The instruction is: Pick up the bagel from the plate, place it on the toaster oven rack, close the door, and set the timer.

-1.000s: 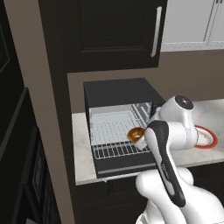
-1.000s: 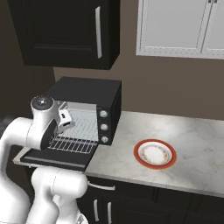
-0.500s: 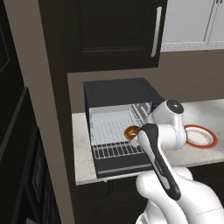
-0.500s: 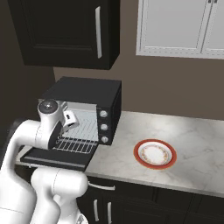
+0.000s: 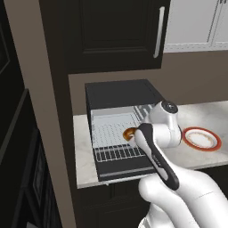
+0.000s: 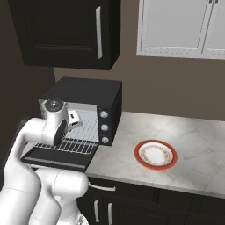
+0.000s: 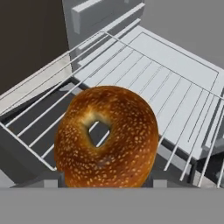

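Right now we see the fingers pinching the bagel, held just above the rack w/ the door down. Plate sits on the worktop, right of the oven.

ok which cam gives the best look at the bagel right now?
Hand view. The bagel sits large and close there, with its hole and seeded crust plain, above the toaster oven rack. The left base view shows a small brown sliver beside the arm, over the rack. In the right base view the arm covers that spot.
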Controlling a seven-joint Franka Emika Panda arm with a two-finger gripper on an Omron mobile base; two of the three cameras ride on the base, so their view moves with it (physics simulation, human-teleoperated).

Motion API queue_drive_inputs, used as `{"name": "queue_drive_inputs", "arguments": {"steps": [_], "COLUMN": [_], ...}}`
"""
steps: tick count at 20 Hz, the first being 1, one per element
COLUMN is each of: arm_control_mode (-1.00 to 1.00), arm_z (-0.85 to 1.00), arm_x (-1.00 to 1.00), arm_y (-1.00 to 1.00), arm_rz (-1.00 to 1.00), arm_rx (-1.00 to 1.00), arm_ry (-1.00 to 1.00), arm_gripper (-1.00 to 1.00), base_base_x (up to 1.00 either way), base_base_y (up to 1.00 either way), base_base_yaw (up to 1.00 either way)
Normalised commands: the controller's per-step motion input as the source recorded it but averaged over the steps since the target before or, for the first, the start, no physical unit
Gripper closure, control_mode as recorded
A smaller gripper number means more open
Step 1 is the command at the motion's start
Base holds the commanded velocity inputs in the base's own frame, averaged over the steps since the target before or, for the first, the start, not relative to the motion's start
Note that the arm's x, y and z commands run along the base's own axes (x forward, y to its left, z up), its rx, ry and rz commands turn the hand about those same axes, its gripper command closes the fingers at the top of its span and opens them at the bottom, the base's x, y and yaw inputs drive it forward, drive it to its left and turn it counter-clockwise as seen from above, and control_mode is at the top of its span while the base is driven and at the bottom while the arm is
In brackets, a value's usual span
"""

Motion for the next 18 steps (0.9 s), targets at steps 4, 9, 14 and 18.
{"name": "queue_drive_inputs", "arguments": {"steps": [4, 9, 14, 18], "arm_control_mode": [-1.0, -1.0, -1.0, -1.0], "arm_z": [-0.21, -0.19, -0.13, -0.11], "arm_x": [0.22, 0.14, 0.13, 0.16], "arm_y": [0.04, 0.03, 0.03, 0.03], "arm_rz": [0.0, 0.0, 0.0, 0.0], "arm_rx": [0.0, 0.0, 0.0, 0.0], "arm_ry": [0.0, 0.0, 0.0, 0.0], "arm_gripper": [1.0, 1.0, 1.0, 1.0], "base_base_x": [0.0, 0.0, 0.0, 0.0], "base_base_y": [0.0, 0.0, 0.0, 0.0], "base_base_yaw": [0.0, 0.0, 0.0, 0.0]}}
